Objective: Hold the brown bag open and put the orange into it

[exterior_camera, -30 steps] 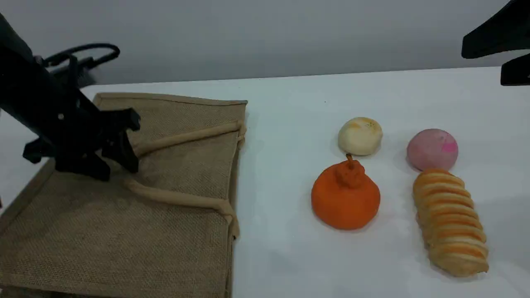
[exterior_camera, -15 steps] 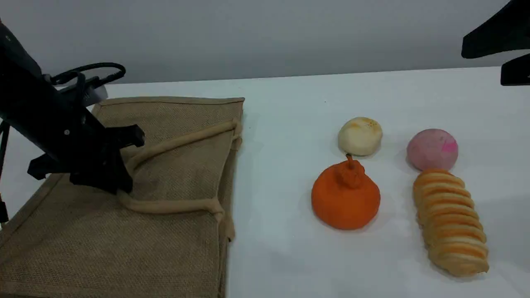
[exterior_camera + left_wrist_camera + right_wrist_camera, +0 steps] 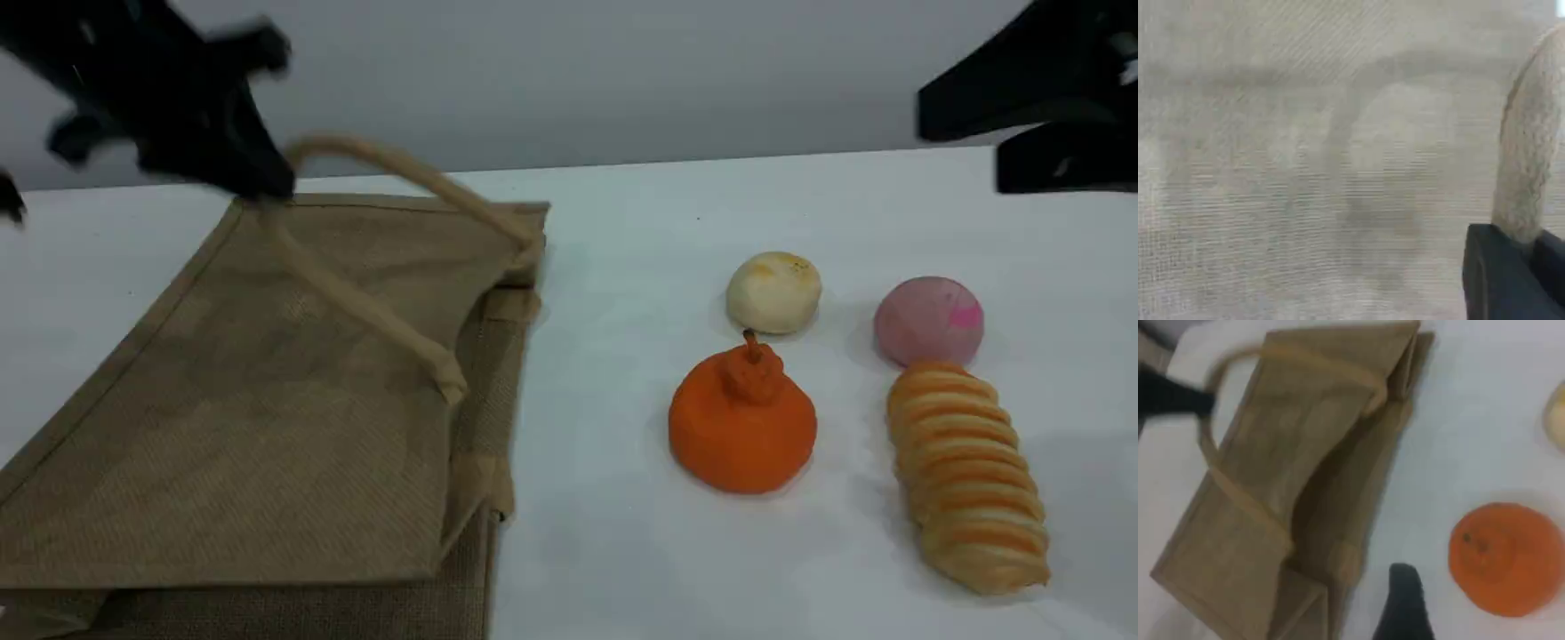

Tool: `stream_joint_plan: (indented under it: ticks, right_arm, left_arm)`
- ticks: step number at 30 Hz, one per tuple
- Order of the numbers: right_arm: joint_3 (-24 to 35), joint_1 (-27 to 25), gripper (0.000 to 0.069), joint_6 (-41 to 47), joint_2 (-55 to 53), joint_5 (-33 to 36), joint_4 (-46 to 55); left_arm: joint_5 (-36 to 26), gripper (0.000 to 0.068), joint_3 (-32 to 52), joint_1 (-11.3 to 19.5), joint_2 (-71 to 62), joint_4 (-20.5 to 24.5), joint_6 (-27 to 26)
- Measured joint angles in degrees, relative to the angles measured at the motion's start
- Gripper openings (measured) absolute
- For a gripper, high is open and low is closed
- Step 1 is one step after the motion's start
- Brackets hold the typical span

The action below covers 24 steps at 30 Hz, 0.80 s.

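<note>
The brown bag point(image 3: 267, 427) lies on the left of the white table, its mouth facing right. My left gripper point(image 3: 265, 185) is shut on its upper beige handle point(image 3: 391, 169) and holds it high, so the top side is raised and the mouth gapes. In the left wrist view the handle point(image 3: 1531, 167) rises out of my dark fingertip point(image 3: 1498, 280) against the jute. The orange point(image 3: 742, 427) sits right of the bag, untouched. My right gripper point(image 3: 965, 147) hangs open at the upper right, above the table. Its own view shows the bag point(image 3: 1291, 487) and the orange point(image 3: 1505, 557).
A cream bun point(image 3: 773, 292) sits just behind the orange. A pink bun point(image 3: 928, 320) and a long striped bread roll point(image 3: 969, 476) lie to its right. A strip of bare table point(image 3: 605, 373) separates the bag's mouth from the orange.
My left gripper shut on the handle and rose sharply, lifting the bag's top side and opening its mouth. The right gripper shifted a little to the left.
</note>
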State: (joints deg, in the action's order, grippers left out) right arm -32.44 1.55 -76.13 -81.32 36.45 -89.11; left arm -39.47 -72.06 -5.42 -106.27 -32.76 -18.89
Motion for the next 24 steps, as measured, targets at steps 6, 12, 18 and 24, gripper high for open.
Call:
stream_joint_plan:
  ticks: [6,12,18,24]
  right_arm:
    - [0.0,10.1,0.0472,-6.7,0.0,-9.8,-6.6]
    - [0.0,19.4,0.0472,-14.0,-1.1,-20.9,-11.1]
    - [-0.5,20.4,0.0472,-13.9,-6.8,-23.5,-11.0]
    - [-3.4,20.4,0.0472,-13.9,-14.0,-21.2,-10.9]
  left_arm:
    - [-6.3,0.0087,-0.1,0.0,9.5,0.6,-0.2]
    - [-14.4,0.0087,-0.1,0.0,18.0,5.2,0.3]
    - [-18.8,0.0087,-0.1,0.0,23.3,6.5,1.5]
    - [-20.8,0.0087,-0.1,0.0,24.4,9.1,3.3]
